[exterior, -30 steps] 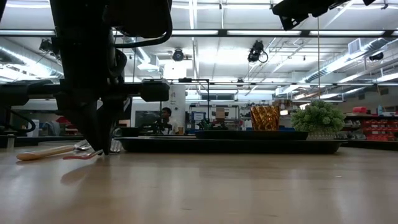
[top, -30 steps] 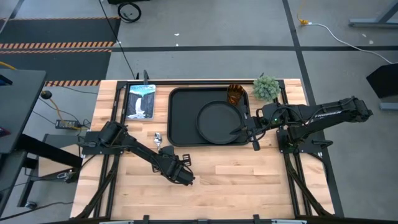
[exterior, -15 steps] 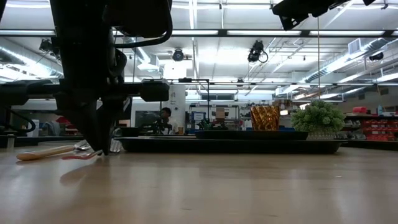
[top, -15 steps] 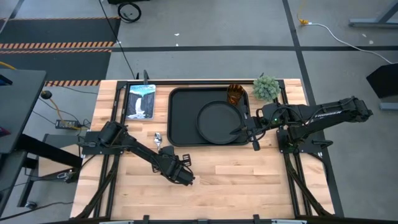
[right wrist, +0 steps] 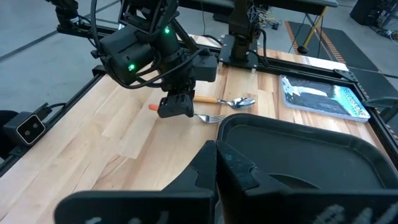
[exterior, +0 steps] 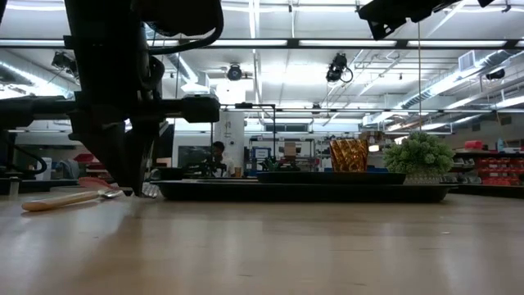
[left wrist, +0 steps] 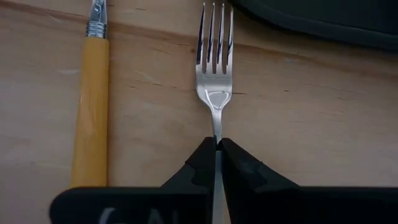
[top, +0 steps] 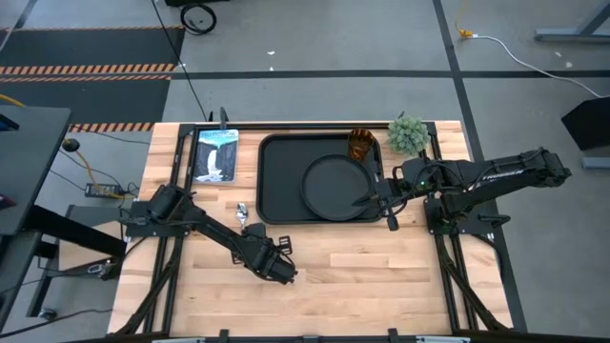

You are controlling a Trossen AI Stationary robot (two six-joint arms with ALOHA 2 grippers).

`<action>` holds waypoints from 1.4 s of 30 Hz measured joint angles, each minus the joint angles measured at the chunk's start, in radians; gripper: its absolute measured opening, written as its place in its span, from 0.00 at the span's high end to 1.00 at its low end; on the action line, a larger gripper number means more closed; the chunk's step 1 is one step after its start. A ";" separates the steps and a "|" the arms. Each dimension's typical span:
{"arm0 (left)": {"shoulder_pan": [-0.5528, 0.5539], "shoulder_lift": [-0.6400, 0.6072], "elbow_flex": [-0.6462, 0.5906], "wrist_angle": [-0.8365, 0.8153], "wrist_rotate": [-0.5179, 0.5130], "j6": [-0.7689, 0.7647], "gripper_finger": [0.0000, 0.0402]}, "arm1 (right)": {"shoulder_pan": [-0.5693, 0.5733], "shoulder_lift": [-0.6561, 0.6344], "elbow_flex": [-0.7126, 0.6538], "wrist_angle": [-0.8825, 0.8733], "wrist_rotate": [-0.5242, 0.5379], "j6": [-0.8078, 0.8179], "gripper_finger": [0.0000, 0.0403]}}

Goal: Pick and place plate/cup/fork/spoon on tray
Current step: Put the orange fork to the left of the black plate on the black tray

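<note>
Left of the big black rectangular tray (top: 286, 176), my left pincer (left wrist: 217, 149) pinches the orange-handled silver fork (left wrist: 215, 68); my right pincer (right wrist: 216, 152) is pressed together over the tray.

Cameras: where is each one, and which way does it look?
High view: above, facing down; both arms, black rectangular tray.
Low view: table height, facing across; left arm, amber tumbler.
Left wrist view: left gripper shut on silver-tined fork.
Right wrist view: right gripper over tray rim, facing the left arm.
Shared: both wrist views show the fork.
</note>
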 joint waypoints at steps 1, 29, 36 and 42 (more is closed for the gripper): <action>0.000 0.000 0.000 0.003 0.000 0.002 0.95 | 0.000 0.000 0.000 0.000 0.000 0.000 0.98; -0.039 -0.004 0.000 0.044 0.007 -0.019 0.95 | 0.000 0.000 0.000 0.002 0.000 0.000 0.98; -0.060 -0.004 0.005 0.056 -0.001 -0.038 0.95 | 0.000 0.000 0.000 0.002 0.000 0.000 0.98; -0.064 -0.011 0.058 0.026 -0.019 0.040 0.95 | 0.000 0.000 0.000 0.003 0.000 0.000 0.98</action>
